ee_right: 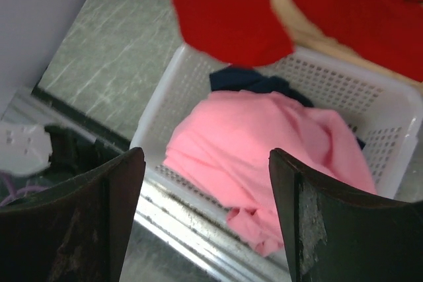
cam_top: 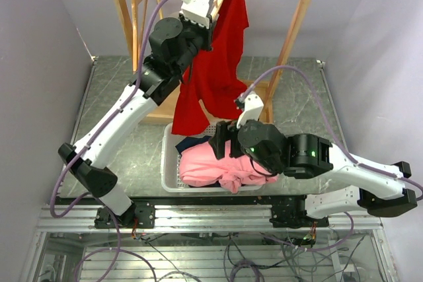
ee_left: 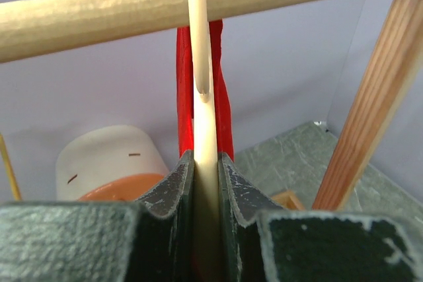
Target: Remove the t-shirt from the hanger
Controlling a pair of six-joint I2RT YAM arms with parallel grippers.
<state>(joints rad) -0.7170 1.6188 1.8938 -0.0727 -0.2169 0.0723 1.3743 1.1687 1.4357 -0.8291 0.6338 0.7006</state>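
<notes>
Clamping the pale stem of the hanger (ee_left: pixel 205 130) between its dark pads, the left gripper (ee_left: pixel 206 166) is raised to the wooden rail (ee_left: pixel 99 11) of the clothes rack at the far edge of the worktop (cam_top: pixel 112 84). Its claw is narrow, pressed on the stem from both sides just below the rail. The hanger's hook rises past the rail in the wrist view, and the red t-shirt (cam_top: pixel 215 64) shows as a strip behind the stem, touching it. From above, the t-shirt is bunched at the rail near the middle of the far edge and drapes down toward the near edge. Its lower hem hangs over the far rim of a white basket (cam_top: pixel 166 163), though whether it touches the rim cannot be told. The basket sits at the middle of the near edge and holds a pink garment (cam_top: pixel 211 166) lying over a dark blue one (ee_right: pixel 254 82). The right gripper (ee_right: pixel 205 156) hangs above the basket with its claw wide and nothing between the fingers, the pink garment below it and the red hem just beyond.
</notes>
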